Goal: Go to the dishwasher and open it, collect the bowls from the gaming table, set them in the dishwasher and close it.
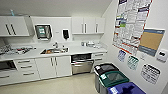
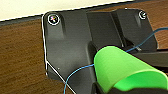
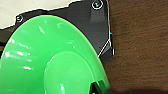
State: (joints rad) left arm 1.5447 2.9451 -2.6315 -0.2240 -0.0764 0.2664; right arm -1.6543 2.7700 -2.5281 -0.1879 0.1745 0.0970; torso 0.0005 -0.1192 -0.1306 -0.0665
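The dishwasher sits under the white counter, right of the sink. Its steel door is tipped open at the top and shows a dark inside with racks. In the left wrist view a deep bright green bowl hangs close over brown wood, with my left gripper shut on its rim. The right wrist view has a wide, shallow green bowl seen from inside, and my right gripper is shut on its edge. The gaming table is out of view.
Black, green and blue bins stand along the right wall, close to the dishwasher. A sink is set in the counter, with white drawers to its left. Pale floor lies in front of the cabinets.
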